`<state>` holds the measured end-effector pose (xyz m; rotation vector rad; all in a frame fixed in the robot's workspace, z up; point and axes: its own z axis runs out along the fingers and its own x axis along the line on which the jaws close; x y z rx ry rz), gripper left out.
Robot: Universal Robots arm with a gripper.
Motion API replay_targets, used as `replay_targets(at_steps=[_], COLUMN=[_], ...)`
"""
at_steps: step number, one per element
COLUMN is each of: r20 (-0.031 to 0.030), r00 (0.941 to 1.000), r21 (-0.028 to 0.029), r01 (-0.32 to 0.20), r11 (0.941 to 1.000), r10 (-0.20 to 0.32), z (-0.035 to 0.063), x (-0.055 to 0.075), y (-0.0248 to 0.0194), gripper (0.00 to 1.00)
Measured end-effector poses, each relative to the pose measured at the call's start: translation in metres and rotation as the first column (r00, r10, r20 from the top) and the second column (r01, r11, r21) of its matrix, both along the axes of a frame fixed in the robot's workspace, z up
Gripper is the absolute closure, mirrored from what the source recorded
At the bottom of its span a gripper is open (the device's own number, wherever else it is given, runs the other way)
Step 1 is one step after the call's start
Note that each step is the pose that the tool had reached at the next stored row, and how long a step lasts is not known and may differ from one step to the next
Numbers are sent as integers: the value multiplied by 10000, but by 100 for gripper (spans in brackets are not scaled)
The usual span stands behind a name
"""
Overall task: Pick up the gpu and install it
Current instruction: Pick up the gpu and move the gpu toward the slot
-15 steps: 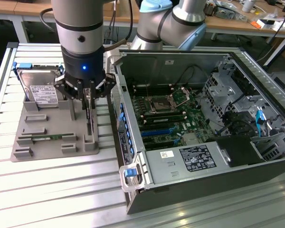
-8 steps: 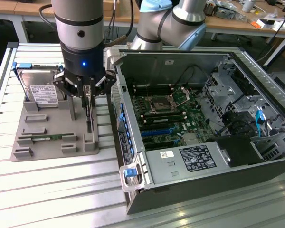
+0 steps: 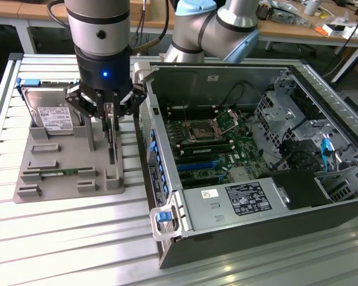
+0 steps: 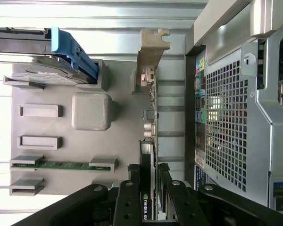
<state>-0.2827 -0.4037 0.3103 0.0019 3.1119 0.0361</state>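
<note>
The gpu (image 3: pixel 111 146) is a slim black card standing on edge over the grey fixture tray (image 3: pixel 24 193), at the exterior view's left of the open computer case (image 3: pixel 227 235). My gripper (image 3: pixel 110 126) hangs straight down over it, with a finger on each flat side of the card's upper edge. In the wrist view the gpu (image 4: pixel 149 122) runs away from my gripper (image 4: pixel 148 176), and its silver bracket (image 4: pixel 151 47) is at the far end. The fingers (image 4: pixel 133 181) press against the card. I cannot tell whether the card's lower edge is clear of its holder.
A silver hard drive (image 3: pixel 51 113) with blue rails stands at the tray's back, and a green memory stick (image 3: pixel 56 173) lies near its front. Inside the case are the motherboard (image 3: pixel 209 140) with blue card slots (image 3: pixel 197 164) and a power supply (image 3: pixel 244 199). The case's rear wall (image 4: pixel 226 122) is right beside the gpu.
</note>
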Motion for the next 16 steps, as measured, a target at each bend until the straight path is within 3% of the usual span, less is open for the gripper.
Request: replay_targets(at_steps=[16], r20=[0], r00=[10000], r21=[6], r01=[0], r11=[10000], r10=[0], z=[180], x=[0], y=[0], gripper=[73])
